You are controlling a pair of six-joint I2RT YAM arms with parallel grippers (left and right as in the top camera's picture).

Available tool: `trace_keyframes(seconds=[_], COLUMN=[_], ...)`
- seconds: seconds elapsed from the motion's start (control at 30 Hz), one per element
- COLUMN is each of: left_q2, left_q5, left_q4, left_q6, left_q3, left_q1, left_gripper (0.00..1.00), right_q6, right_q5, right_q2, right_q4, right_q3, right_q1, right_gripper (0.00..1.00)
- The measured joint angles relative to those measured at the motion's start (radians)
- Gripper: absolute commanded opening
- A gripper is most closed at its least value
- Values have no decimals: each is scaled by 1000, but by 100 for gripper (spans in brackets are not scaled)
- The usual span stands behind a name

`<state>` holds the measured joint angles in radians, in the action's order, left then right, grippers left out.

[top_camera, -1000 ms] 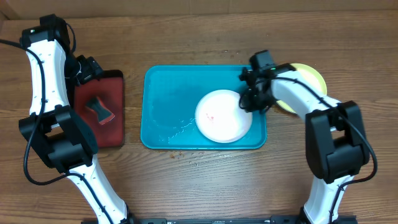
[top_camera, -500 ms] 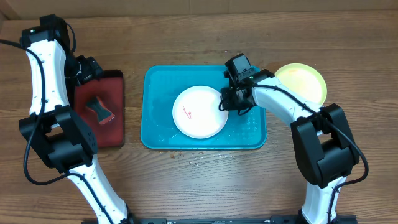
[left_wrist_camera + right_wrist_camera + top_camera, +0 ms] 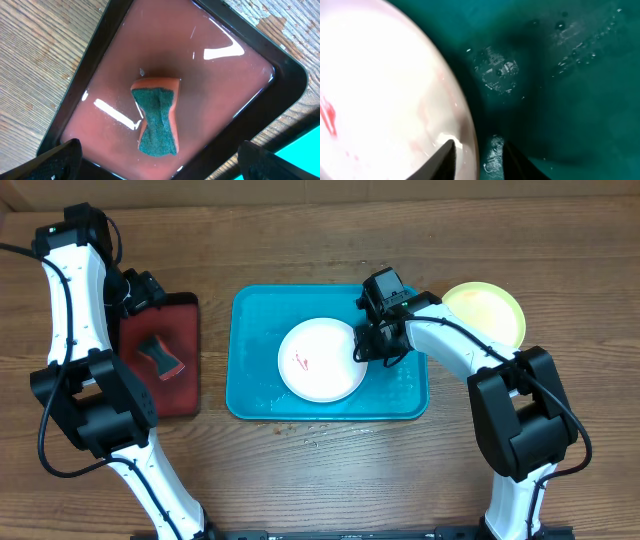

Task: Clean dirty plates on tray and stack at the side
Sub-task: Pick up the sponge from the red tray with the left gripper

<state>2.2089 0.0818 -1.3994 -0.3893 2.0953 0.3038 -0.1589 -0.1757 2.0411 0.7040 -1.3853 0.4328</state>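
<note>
Right jaws: partly open, not gripping. The two fingers [image 3: 445, 161] straddle the right rim of the white plate [image 3: 320, 360], one finger over the plate's inner surface and the other outside the rim, above the tray floor. In the right wrist view a strip of tray floor shows between the rim and the outer finger. Contact between the inner finger and the plate cannot be determined.

White plate: lies flat inside the teal tray [image 3: 255, 330], near its centre. A small red smear [image 3: 300, 361] marks the left half of the plate. The tray floor around the right jaws carries water droplets.

Yellow plate [image 3: 484, 314]: rests on the worktop [image 3: 330, 480] just beside the tray's right edge, at its far corner. The right arm [image 3: 450, 345] crosses the plate's near-left rim.

Left jaws: fully open and empty. The fingertips [image 3: 60, 161] appear at the two lower corners of the left wrist view, well apart. The jaws hang above the red tray [image 3: 178, 392], clear of its contents.

Red tray: black-rimmed, with a wet, glossy floor; it sits on the worktop to the left of the teal tray, apart from it. A sponge [image 3: 157, 120] with an orange body and a green scouring face lies near its centre, green face up.
</note>
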Motion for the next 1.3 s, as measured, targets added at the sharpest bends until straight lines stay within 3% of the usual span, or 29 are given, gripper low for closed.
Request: trace_keyframes(seconds=[0.17, 0.43, 0.57, 0.63, 0.7, 0.87, 1.1, 1.3], left_q2=[0, 0, 0, 0, 0, 0, 0, 0], left_q5=[0, 0, 0, 0, 0, -10, -139, -74], left_q4=[0, 0, 0, 14, 47, 94, 1, 24], left_q6=[0, 0, 0, 0, 0, 0, 0, -76], left_q3=[0, 0, 0, 0, 0, 0, 0, -39], left_q1=[0, 0, 0, 0, 0, 0, 0, 1], left_gripper=[100, 100, 100, 100, 100, 100, 100, 100], right_q6=[-15, -30, -31, -27, -32, -33, -32, -32], right_q5=[-19, -34, -51, -55, -55, -56, -61, -61], right_q2=[13, 15, 15, 17, 22, 26, 26, 26], right_q4=[-13, -30, -38, -50, -53, -58, -71, -71], right_q3=[0, 0, 0, 0, 0, 0, 0, 0], right_q1=[0, 0, 0, 0, 0, 0, 0, 0], right_gripper=[19, 29, 28, 14, 10, 15, 16, 17])
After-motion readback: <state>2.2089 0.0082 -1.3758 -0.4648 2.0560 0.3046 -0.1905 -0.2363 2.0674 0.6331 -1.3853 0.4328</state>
